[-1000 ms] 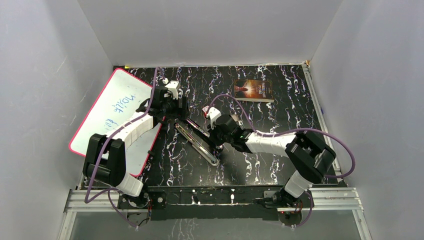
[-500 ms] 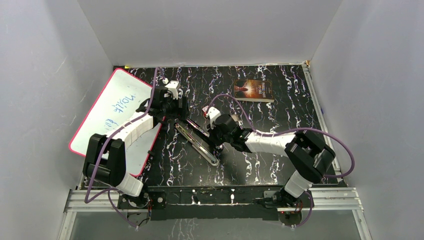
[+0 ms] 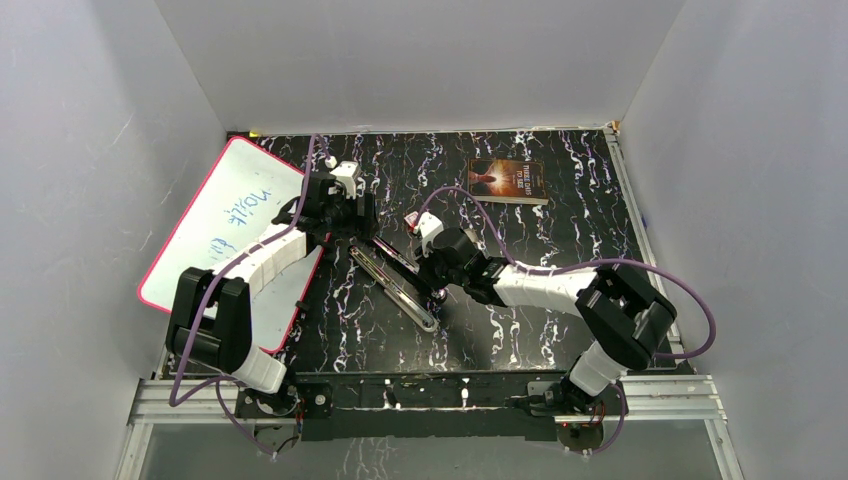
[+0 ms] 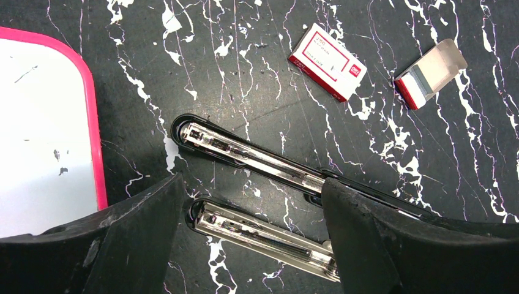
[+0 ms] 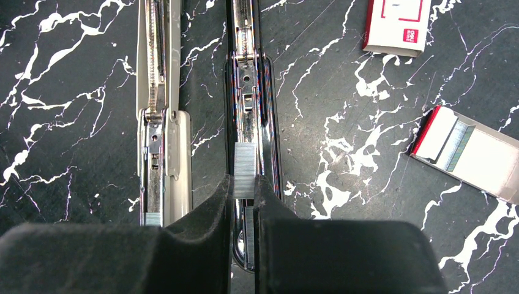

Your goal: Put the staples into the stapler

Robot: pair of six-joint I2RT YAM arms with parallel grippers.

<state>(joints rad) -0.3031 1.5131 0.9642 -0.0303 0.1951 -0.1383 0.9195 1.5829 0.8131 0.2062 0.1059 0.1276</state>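
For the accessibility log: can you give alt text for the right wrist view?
The right gripper pinches a short strip of staples directly over the metal track of the open stapler. A closed staple box and an open staple box lie to the right on the black marbled table.

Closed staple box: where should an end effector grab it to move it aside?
I'd grip the closed staple box across its two long sides, coming straight down. It lies flat, label up, and that is its narrower span. Use the open left end effector; the right end effector is shut on the staples.
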